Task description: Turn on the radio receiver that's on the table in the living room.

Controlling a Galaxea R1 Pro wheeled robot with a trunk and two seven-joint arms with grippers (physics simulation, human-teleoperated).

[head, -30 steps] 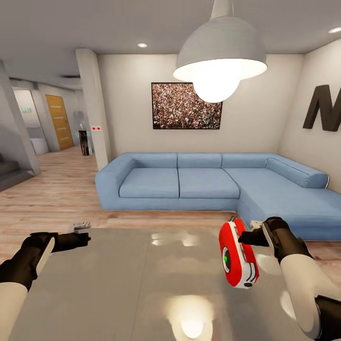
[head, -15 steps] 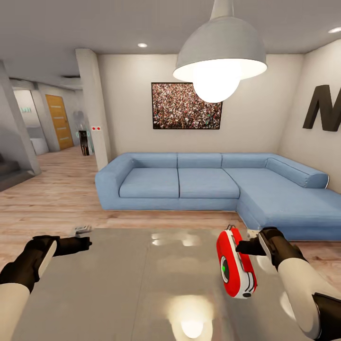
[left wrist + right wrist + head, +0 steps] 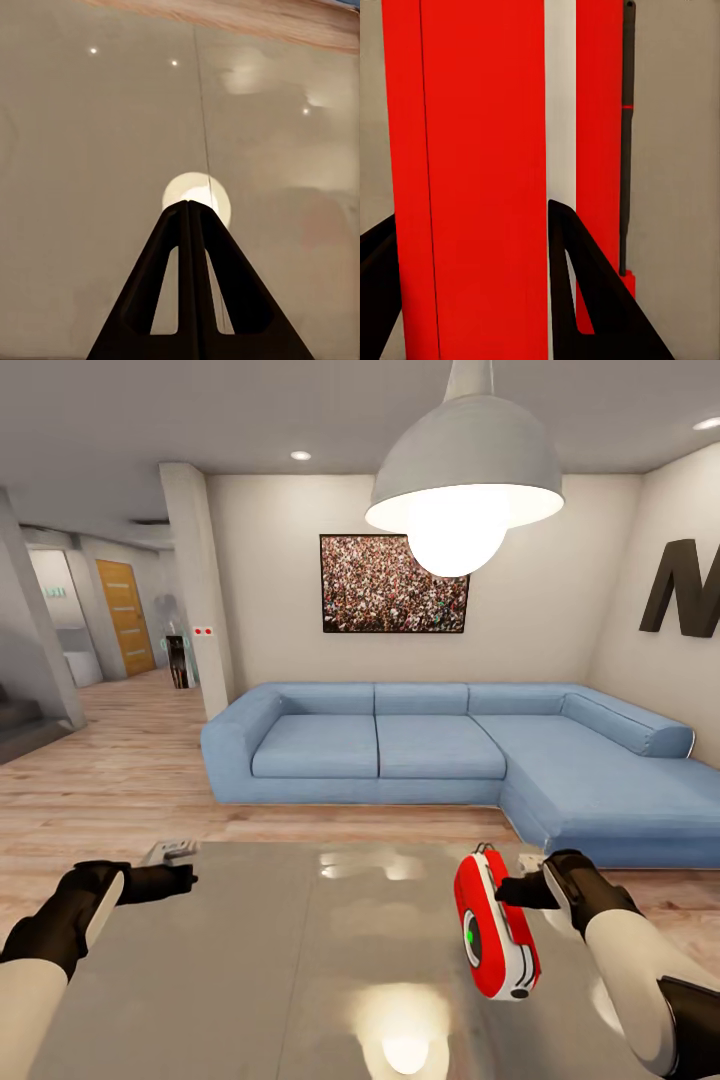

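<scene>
Small red radio receiver with white sides [image 3: 495,935], green-lit dark dial, clamped between right gripper [image 3: 512,890] jaws; left gripper [image 3: 187,214] jaws together.

Head view faces sofa [image 3: 450,745]; wrist views close above table [image 3: 300,960].

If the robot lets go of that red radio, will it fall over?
Probably. The radio receiver looks tall and thin, tilted in the right gripper, so it would likely tip. Its hard-looking shell seems stiff, and the glossy table might let it slide.
</scene>
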